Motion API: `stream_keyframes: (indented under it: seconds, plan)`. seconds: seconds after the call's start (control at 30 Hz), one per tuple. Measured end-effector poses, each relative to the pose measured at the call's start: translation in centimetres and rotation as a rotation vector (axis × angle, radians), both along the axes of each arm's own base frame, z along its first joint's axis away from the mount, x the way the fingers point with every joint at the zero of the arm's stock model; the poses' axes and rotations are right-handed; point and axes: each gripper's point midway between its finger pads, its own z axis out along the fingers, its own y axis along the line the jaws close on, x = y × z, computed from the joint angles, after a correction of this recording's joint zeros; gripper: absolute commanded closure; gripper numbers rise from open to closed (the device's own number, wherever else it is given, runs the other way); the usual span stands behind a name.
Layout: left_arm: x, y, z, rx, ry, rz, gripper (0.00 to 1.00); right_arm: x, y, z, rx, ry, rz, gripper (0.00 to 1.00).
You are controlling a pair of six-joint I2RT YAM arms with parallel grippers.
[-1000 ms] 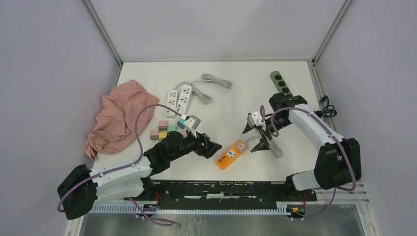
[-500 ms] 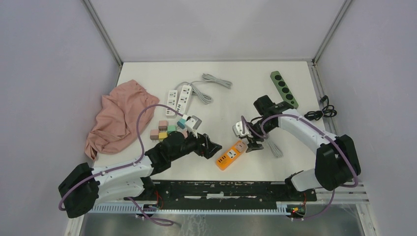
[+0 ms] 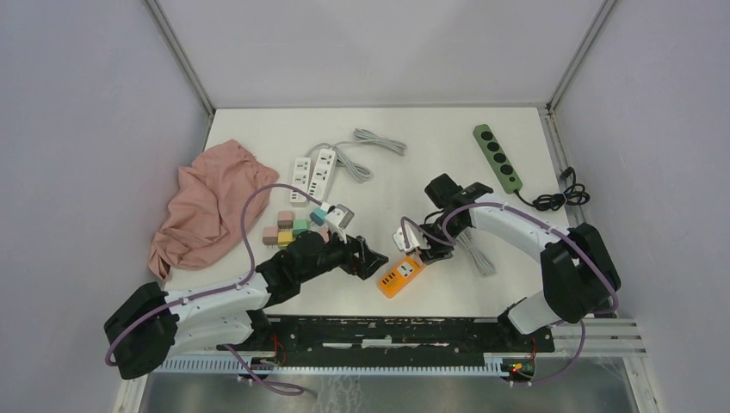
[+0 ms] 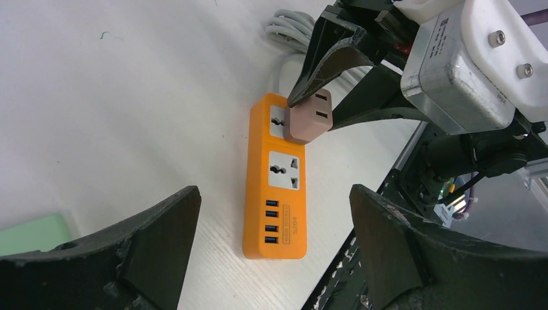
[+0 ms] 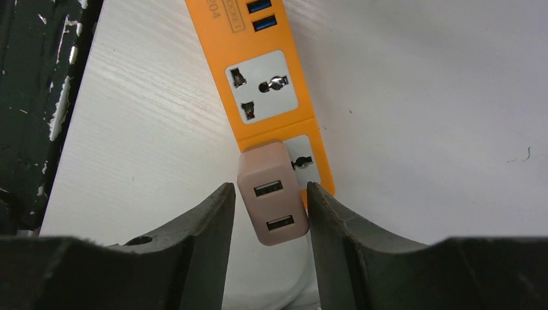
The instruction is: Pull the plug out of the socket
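The plug [image 5: 271,200], a pinkish block with two USB ports, is sitting in the end socket of the orange strip [image 5: 216,39], at the end where the strip's grey cable [image 3: 479,258] is leaving. The strip's other socket and its row of USB ports are standing free. The right gripper [image 5: 269,188] is straddling the plug over the strip's cable end, one finger on each side. The fingers look to be touching or all but touching its flanks, and I cannot tell whether they are truly pinching it. The left gripper [image 3: 377,261] is hovering just beside the strip's USB end, jaws spread wide, holding nothing and not touching the strip. So the step in hand looks like the grasp, with the pull not yet begun, since the plug is looking fully seated. The next move is calling for a firm pinch, then a straight pull along the pins, away from the strip's face. As the strip is lying loose, it may come up with the plug unless the left gripper pins it down first. Farther out, small coloured blocks [image 3: 291,228], two white strips [image 3: 312,172] and a pink cloth [image 3: 207,206] are lying beyond the strip's USB end, and a green strip [image 3: 497,157] is lying well beyond its cable end.
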Motion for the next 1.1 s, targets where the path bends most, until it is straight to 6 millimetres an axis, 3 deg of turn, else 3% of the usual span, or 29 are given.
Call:
stream_keyframes:
  seconds: [0.2, 0.33, 0.7, 0.9, 1.1]
  plan:
    - [-0.3, 0.0, -0.7, 0.005, 0.008, -0.013, 0.08, -0.1, 0.1, -0.6, -0.029, -0.008, 0.024, 0.75]
    - [-0.6, -0.2, -1.1, 0.003, 0.013, -0.032, 0.08, -0.3, 0.3, -0.6, -0.03, -0.014, 0.041, 0.99]
    - [-1.6, -1.0, -2.0, 0.012, -0.042, -0.139, 0.02, -0.6, 0.3, 0.1, -0.034, 0.013, 0.028, 1.0]
    - [-2.2, -0.9, -2.5, 0.037, -0.156, -0.191, 0.02, -1.0, 0.4, 0.7, -0.03, 0.041, 0.03, 1.0]
    - [-3.2, -2.2, -3.7, 0.105, -0.265, -0.253, 0.03, -1.1, 0.9, 1.6, -0.009, 0.074, 0.026, 1.0]
